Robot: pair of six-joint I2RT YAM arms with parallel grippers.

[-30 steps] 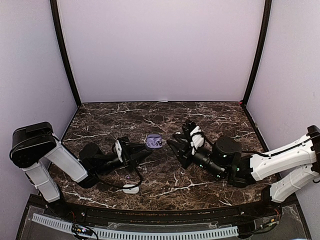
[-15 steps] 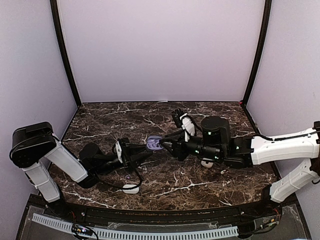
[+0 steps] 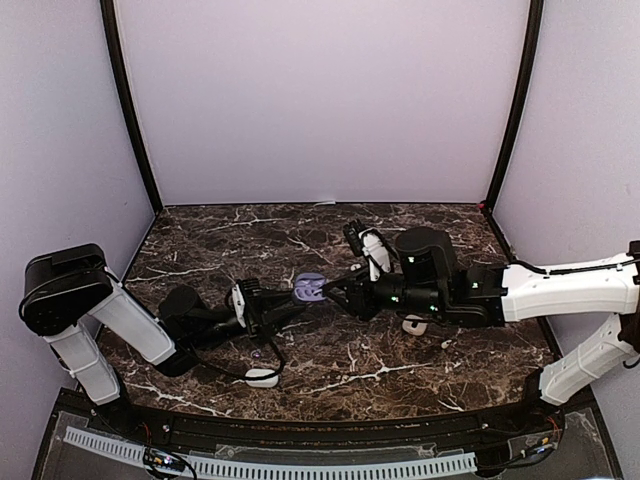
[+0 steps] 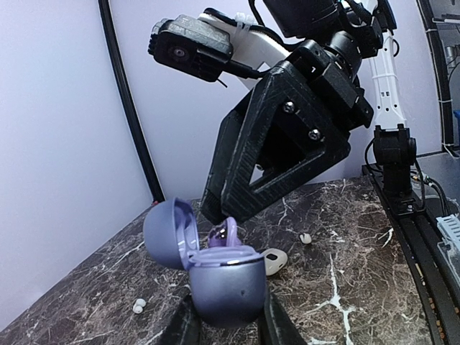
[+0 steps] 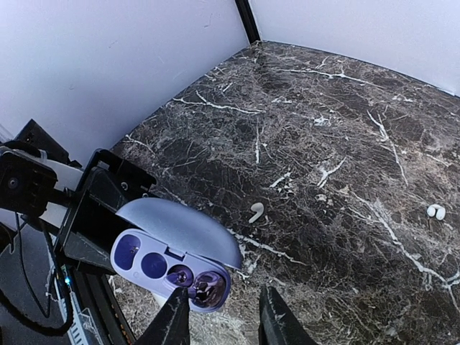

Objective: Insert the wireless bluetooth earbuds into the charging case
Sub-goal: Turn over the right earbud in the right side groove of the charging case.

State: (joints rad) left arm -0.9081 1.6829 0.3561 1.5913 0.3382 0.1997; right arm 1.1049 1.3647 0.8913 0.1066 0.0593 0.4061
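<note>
My left gripper [image 4: 228, 325] is shut on the body of a lavender charging case [image 4: 226, 284] and holds it with the lid open, as the top view [image 3: 308, 287] also shows. A dark lavender earbud [image 4: 227, 232] stands partly in one socket of the case; it also shows in the right wrist view [image 5: 209, 286]. My right gripper [image 5: 225, 316] hovers right over that end of the case [image 5: 165, 244], jaws open and empty, one finger [image 5: 175, 320] beside the earbud. The other sockets look empty.
A white earbud [image 5: 256, 212] lies on the marble beyond the case, and two small white buds [image 5: 435, 210] lie far right. A cream piece [image 4: 275, 260] and a small white bud [image 4: 305, 238] lie behind the case. A white case [image 3: 262, 377] sits near the front edge.
My right arm has swung left until its gripper is over the open case. The left gripper has kept hold of the case.
</note>
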